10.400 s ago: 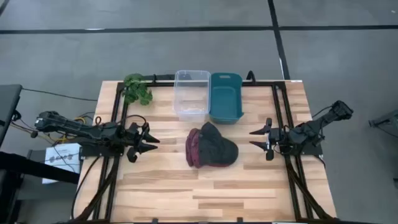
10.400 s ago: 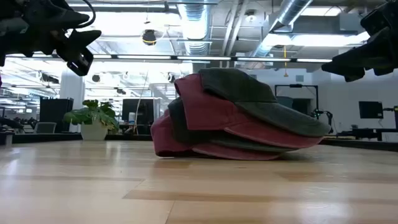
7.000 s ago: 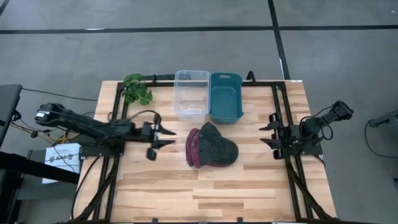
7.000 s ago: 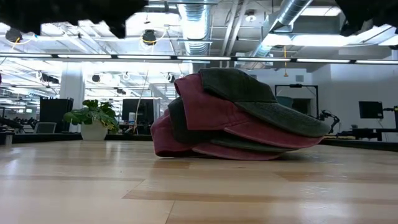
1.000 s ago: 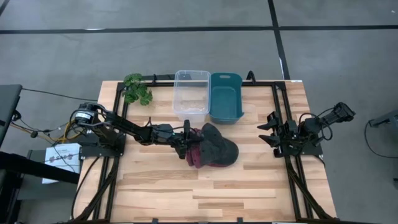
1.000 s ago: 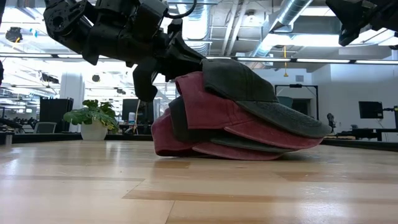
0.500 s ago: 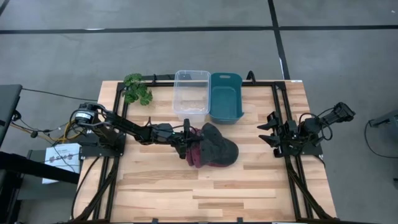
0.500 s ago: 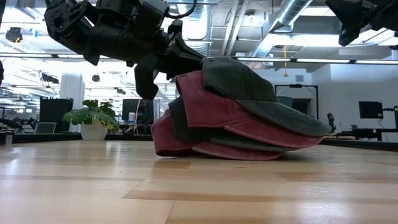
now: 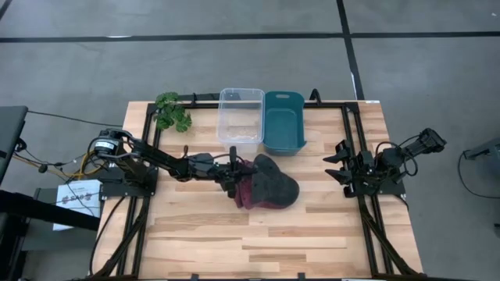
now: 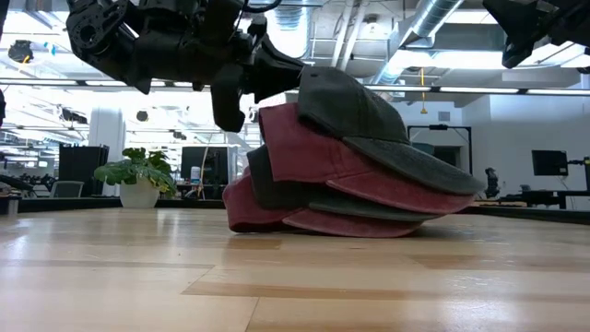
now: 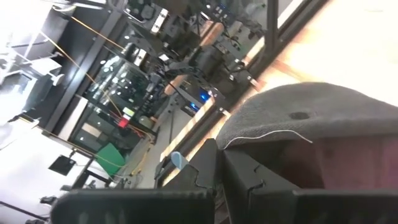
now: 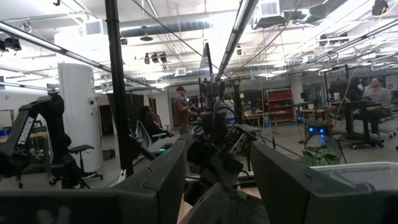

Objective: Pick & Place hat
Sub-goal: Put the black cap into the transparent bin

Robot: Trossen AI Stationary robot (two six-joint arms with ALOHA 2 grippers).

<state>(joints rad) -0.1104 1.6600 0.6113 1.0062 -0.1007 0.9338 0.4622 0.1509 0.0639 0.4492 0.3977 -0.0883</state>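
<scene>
High view: your left gripper [image 9: 233,173] at left edge of hat stack [image 9: 266,192], mid-table; jaws closed on crown edge of top grey hat [image 10: 369,124]. Low view shows grey hat tilted up off maroon hat [image 10: 323,161] below. Faded cotton caps, curved brims, alternating maroon and grey. Behind stack: clear bin [image 9: 241,119] and teal bin [image 9: 283,122], touching. Plant [image 9: 172,112] at far left corner. Your right gripper [image 9: 341,161] waits at right side, jaws part open, empty.
</scene>
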